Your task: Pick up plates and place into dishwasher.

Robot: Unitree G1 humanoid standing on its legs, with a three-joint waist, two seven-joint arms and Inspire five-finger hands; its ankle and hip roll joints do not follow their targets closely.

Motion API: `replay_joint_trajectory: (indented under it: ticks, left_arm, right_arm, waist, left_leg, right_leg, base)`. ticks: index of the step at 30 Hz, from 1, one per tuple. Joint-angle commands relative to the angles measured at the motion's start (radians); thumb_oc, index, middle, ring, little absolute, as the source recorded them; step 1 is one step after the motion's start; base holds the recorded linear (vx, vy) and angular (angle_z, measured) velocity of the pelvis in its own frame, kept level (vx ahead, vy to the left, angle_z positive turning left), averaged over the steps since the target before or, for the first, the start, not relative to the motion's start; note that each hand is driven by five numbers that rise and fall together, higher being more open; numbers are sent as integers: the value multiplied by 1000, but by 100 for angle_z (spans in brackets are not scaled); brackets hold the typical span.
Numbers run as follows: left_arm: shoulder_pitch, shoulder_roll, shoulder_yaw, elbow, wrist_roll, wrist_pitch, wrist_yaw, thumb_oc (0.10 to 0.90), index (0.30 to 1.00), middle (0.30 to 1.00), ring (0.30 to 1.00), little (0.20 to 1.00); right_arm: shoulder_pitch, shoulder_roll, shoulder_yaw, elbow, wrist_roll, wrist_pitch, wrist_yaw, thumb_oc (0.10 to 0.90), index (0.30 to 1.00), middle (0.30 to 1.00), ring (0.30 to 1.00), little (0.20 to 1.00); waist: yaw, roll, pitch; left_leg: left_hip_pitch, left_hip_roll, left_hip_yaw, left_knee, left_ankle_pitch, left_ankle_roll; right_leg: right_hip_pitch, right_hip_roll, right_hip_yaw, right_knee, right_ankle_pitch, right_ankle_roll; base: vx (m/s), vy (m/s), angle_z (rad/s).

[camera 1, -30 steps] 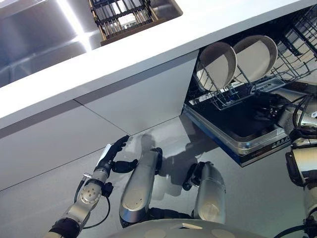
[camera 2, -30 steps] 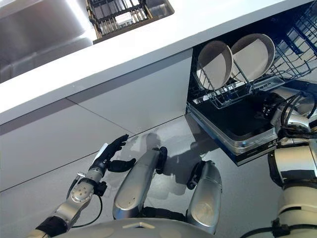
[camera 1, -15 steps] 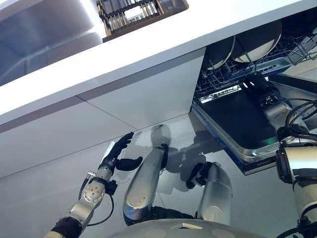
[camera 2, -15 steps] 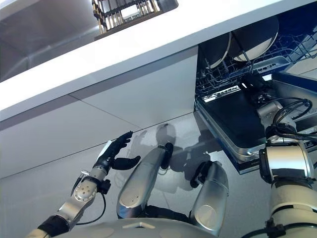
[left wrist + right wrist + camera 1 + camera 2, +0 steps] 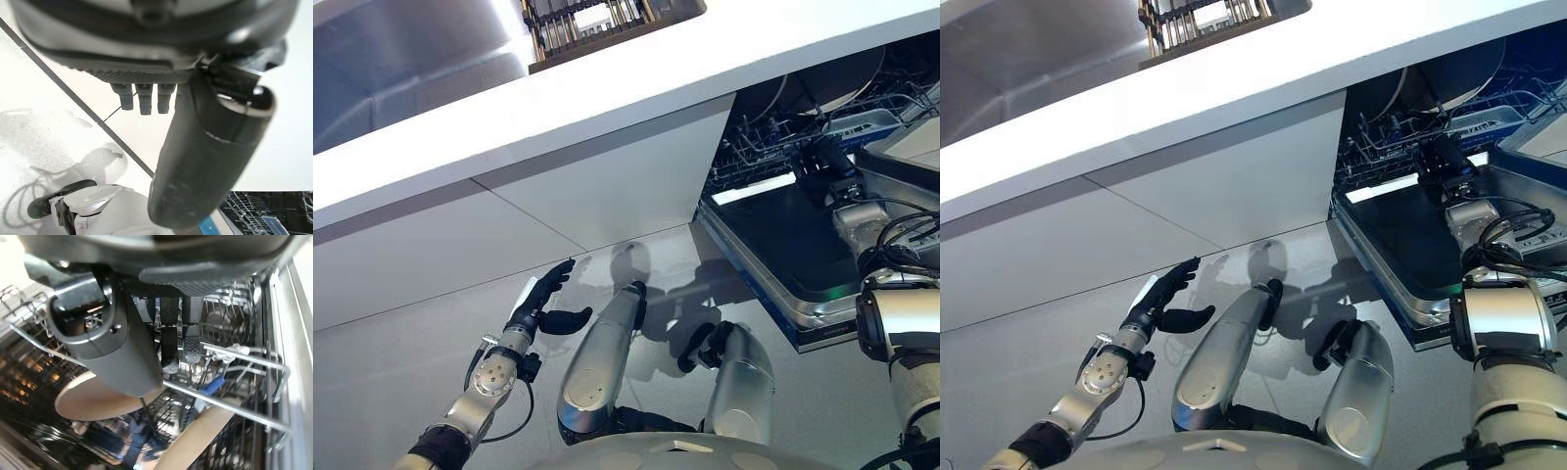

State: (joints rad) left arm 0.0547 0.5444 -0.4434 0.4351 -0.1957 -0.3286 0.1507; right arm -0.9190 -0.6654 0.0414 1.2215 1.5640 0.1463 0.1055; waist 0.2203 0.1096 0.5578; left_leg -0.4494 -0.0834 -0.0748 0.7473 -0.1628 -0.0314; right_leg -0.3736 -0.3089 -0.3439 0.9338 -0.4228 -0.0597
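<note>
Right robot hand [image 5: 166, 308] at rack [image 5: 244, 357]; plates [image 5: 98, 399] inside.

Plates [image 5: 98, 401] upright in dishwasher rack [image 5: 239, 382], under counter [image 5: 636, 83].

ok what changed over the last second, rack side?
The rack with the two plates has slid back into the dishwasher, under the counter, with the right hand following at its front edge. Part of the shift is camera motion. The left hand stayed open and low by the cabinet front.
</note>
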Motion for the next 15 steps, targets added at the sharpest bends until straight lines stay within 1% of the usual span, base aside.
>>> replay_joint_trajectory:
  ticks: [1,5,9,13,15]
  left_arm:
    - [27,79,-8,-152,1,-40,12,800,900,900,900,900]
    - [14,98,-12,-162,-17,-15,-4,800,900,900,900,900]
    - [14,110,-14,-171,-19,-3,-11,800,900,900,900,900]
    - [18,119,-16,-175,-19,5,-17,800,900,900,900,900]
    - [18,122,-17,-168,-20,1,-22,800,900,900,900,900]
  right_arm:
    - [-201,4,-108,-253,197,-76,297,100,300,300,300,200]
    - [-198,-8,-135,-291,290,-120,326,100,300,300,300,200]
    - [-206,-36,-153,-303,351,-135,352,100,300,300,300,200]
    - [-224,-65,-148,-310,374,-147,345,100,300,300,300,200]
    - [-225,-74,-139,-306,356,-151,327,100,300,300,300,200]
  waist:
    - [40,17,-98]
    - [31,14,-124]
    - [30,10,-143]
    - [31,2,-164]
    - [29,-2,-170]
  left_leg:
    - [55,10,43,56,-135,81]
    - [63,14,50,49,-142,78]
    - [71,16,48,46,-151,76]
    - [77,23,55,52,-160,76]
    - [78,26,59,58,-166,76]
  right_leg:
    - [74,27,36,-29,97,25]
    - [88,33,42,-49,103,31]
    - [104,40,45,-69,105,32]
    - [123,48,45,-88,109,31]
    - [123,49,48,-89,109,31]
  base:
    - [4,5,-10]
    - [-2,1,-3]
    - [17,-9,0]
    - [18,-11,-1]
    - [2,-10,2]
